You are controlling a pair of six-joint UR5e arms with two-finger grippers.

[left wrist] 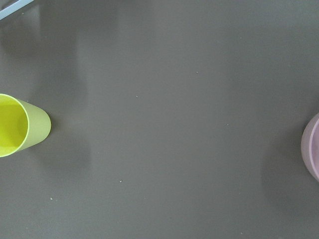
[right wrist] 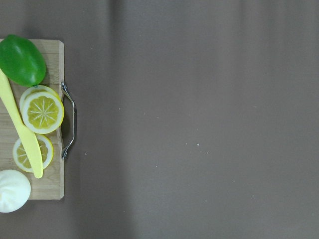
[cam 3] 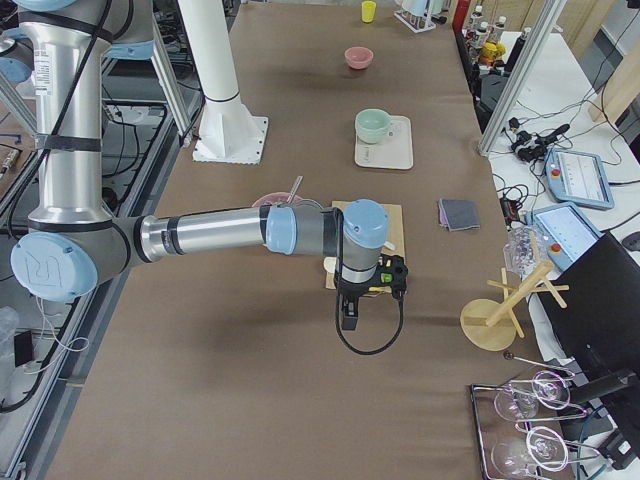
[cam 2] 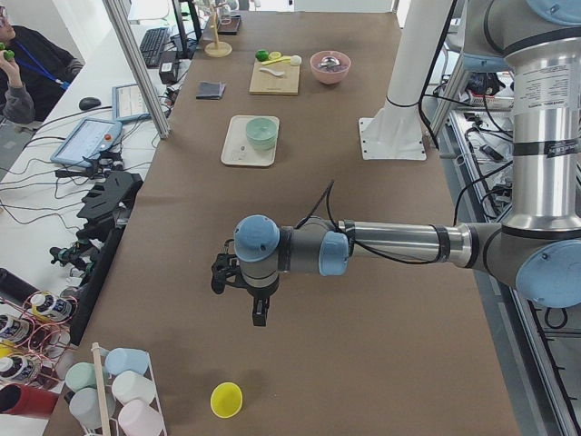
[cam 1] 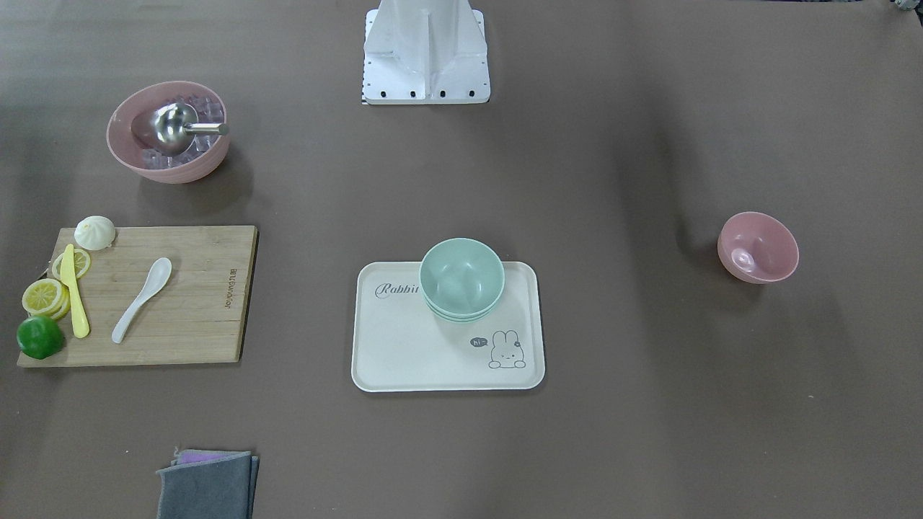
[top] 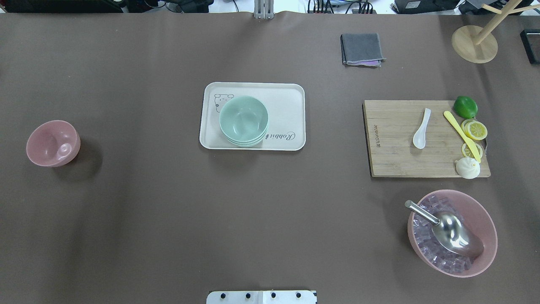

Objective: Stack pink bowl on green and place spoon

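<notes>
Pink bowl: small, plain, glossy inside, upright and empty. It stands alone on bare table toward the left end, about midway between the near and far edges.

Green bowls: pale mint, several nested in one upright stack, the top one empty. They sit on a cream tray with a rabbit drawing, at mid-table.

Spoon: white, short-handled soup type. It lies flat on a wooden cutting board toward the right end, with its bowl end nearer the robot.

Also on the board: lime, lemon slices, yellow knife, white bun.

Large pink bowl: holds ice cubes and a metal scoop, toward the near right corner.

Grey cloth: folded, by the far edge.

Left gripper: hangs over bare table near the left end, fingers pointing down. I cannot tell whether they are apart or together.

Right gripper: hangs just beyond the board's right-hand side. Its finger spacing likewise cannot be told.
</notes>
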